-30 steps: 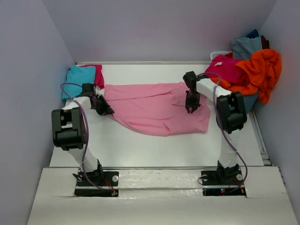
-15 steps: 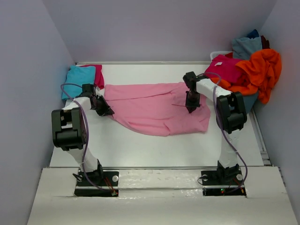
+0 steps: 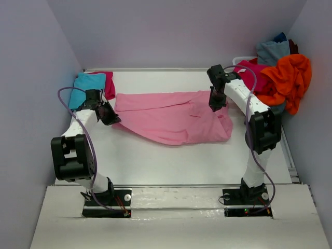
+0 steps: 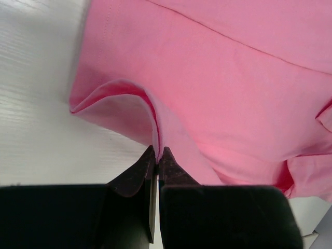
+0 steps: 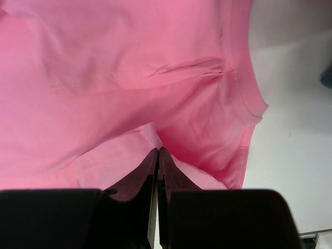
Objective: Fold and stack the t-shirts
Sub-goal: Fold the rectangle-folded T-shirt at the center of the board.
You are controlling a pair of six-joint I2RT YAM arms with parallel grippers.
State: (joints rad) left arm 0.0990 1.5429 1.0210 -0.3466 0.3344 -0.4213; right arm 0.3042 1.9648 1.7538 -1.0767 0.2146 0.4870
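1. Light pink t-shirt point(image 3: 171, 119): lies across the table point(image 3: 155, 161), nearer the far edge, and is partly folded.
2. Left gripper point(image 4: 156, 155): jaws closed tight on a raised fold at the shirt's left edge.
3. Right gripper point(image 5: 157, 154): jaws pinched together on a pleat at the shirt's right end. The paired hold likely serves to stretch and lift the cloth.
4. Turquoise t-shirt point(image 3: 85, 85): flat in the far left corner, apparently the stacking place.
5. Orange t-shirt point(image 3: 288, 78): heaped with others in the far right corner, seemingly waiting to be folded.

no readable text, labels, brand marks, numbers or signs in any view
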